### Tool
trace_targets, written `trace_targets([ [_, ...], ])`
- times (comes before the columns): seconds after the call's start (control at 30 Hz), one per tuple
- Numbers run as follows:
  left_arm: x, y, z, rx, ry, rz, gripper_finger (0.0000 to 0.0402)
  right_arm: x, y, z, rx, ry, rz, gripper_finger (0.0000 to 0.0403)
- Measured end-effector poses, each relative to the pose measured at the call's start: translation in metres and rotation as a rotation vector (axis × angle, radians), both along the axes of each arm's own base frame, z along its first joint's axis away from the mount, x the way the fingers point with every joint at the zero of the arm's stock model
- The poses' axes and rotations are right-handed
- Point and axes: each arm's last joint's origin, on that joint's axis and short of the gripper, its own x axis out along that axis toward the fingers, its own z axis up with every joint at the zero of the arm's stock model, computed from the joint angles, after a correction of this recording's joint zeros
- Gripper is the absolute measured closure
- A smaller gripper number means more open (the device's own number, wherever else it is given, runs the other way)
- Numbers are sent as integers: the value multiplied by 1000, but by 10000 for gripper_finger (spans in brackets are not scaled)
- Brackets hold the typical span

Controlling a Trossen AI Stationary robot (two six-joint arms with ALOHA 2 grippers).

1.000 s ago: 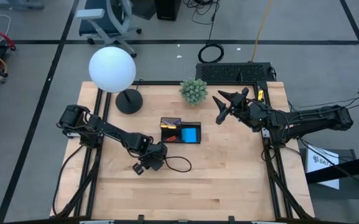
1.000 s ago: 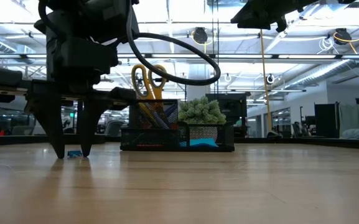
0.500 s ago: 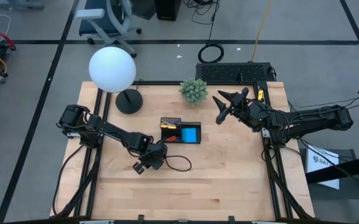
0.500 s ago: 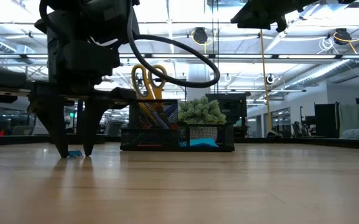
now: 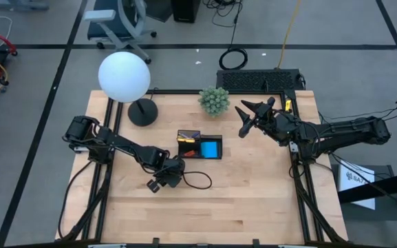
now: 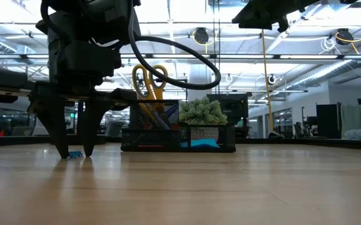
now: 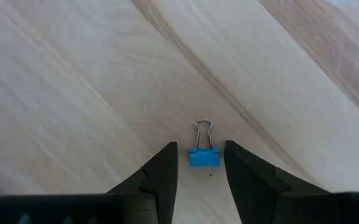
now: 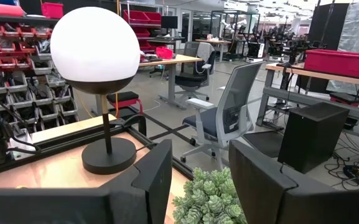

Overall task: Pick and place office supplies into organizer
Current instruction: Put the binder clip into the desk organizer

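Left wrist view shows a small blue binder clip point(image 7: 203, 155) lying flat on the wooden bench point(image 7: 92, 81), between the fingertips of the left end effector point(image 7: 201, 163), whose fingers stand narrowly apart at either side of it. The black organizer point(image 5: 199, 146) sits nearby, yellow-handled scissors point(image 6: 149, 80) upright inside. Farther off, the right end effector point(image 5: 245, 118) hangs partly open above the bench near the green plant ball point(image 5: 214, 100).

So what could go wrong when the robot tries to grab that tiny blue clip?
The blue binder clip is small and lies flat on the table between the open fingers of the left gripper, so it might slip out or skid away as they close. The fingertips sit almost on the wood and could scrape it. The right gripper waits, raised, near the plant.
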Motion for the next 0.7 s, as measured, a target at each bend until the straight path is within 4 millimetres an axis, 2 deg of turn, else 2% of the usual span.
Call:
trace_targets([
  [0.27,0,0,0,-4,2,13,271,0,0,0,0,0,0,250],
  [0.57,0,0,0,-3,7,18,341,0,0,0,0,0,0,250],
  [0.7,0,0,0,-5,4,23,348,0,0,0,0,0,0,250],
])
